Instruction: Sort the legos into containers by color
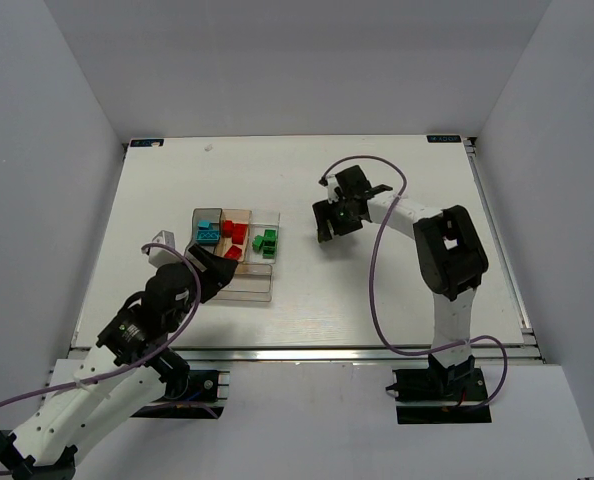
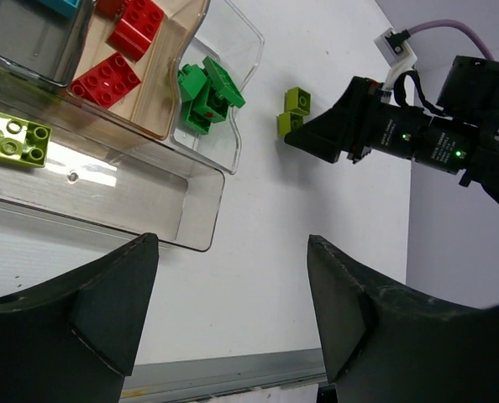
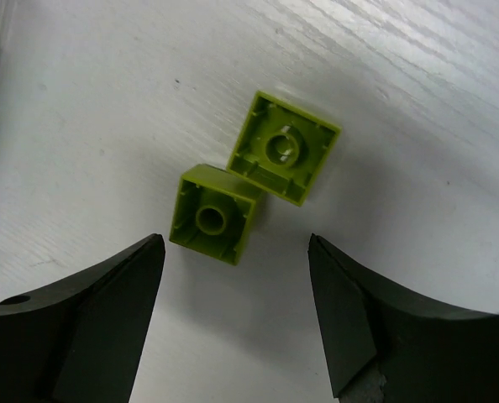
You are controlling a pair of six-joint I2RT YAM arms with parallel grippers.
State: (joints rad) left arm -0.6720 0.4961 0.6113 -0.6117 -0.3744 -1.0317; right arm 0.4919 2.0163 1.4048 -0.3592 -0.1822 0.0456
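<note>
The containers form one tray (image 1: 255,293). Cyan legos (image 1: 209,232) lie in the left bin, red legos (image 1: 235,238) in the tan one and dark green legos (image 1: 267,243) in the clear right one. In the left wrist view one lime lego (image 2: 14,136) lies in the long smoky bin (image 2: 191,228). Two lime legos (image 3: 216,215) (image 3: 285,148) lie upside down and touching on the table, also seen in the left wrist view (image 2: 293,112). My right gripper (image 3: 234,243) is open and empty just above them. My left gripper (image 2: 233,243) is open and empty beside the smoky bin.
The red legos (image 2: 115,50) and green legos (image 2: 206,92) show close in the left wrist view. The white camera mount on my left gripper sits left of the tray. White walls enclose the table on three sides, and a metal rail (image 1: 307,350) runs along its near edge.
</note>
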